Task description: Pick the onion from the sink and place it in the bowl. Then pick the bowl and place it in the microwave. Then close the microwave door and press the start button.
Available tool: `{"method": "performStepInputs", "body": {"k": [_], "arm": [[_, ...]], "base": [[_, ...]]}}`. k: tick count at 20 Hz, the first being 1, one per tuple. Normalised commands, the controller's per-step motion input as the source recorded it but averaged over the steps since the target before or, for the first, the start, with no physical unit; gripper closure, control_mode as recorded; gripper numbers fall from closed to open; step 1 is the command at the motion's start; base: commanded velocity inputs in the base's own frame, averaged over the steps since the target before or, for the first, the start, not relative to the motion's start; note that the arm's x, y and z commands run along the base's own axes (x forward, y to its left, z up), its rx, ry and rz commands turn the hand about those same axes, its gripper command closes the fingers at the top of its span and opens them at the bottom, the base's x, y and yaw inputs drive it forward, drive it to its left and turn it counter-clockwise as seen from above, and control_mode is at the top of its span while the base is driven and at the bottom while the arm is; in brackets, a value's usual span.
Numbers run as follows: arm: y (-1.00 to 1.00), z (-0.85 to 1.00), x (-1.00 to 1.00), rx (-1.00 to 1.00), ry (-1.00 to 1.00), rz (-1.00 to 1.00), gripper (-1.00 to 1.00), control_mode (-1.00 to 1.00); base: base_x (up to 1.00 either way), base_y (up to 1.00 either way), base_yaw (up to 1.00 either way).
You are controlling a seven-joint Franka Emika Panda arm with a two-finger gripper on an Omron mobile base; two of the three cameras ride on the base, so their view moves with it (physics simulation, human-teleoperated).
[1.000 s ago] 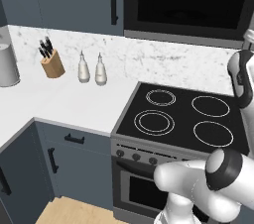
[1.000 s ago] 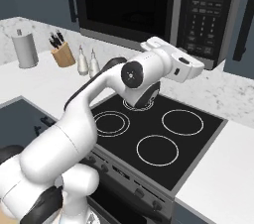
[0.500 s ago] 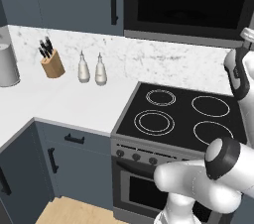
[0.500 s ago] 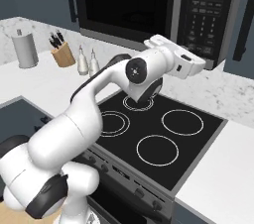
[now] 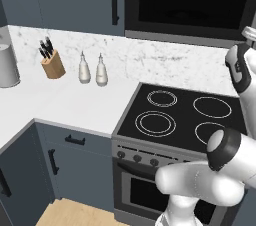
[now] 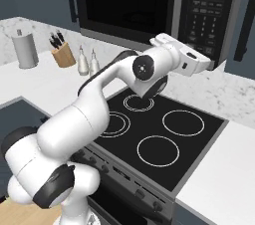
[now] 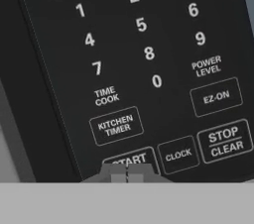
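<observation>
The tool (image 7: 127,173) is fully closed and holds nothing; its tips sit together at the START key (image 7: 130,160) on the microwave (image 6: 149,7) keypad, just left of CLOCK (image 7: 178,155). The microwave door (image 6: 124,5) is shut. In the right base view the arm reaches over the stove (image 6: 159,139) to the keypad's lower part. A knife block (image 5: 51,63) stands on the worktop (image 5: 60,102).
</observation>
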Motion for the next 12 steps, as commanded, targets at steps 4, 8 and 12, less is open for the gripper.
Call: {"method": "performStepInputs", "body": {"k": [4, 8, 12], "arm": [[-0.17, -0.1, 0.31, 0.0, 0.02, 0.0, 1.0, -1.0], [-0.16, -0.44, 0.88, 0.01, 0.12, 0.05, 1.0, -1.0], [-0.01, -0.16, 0.26, 0.0, 0.04, 0.03, 1.0, -1.0]], "base": [[0.0, 0.0, 0.0], [0.0, 0.0, 0.0], [0.0, 0.0, 0.0]]}}
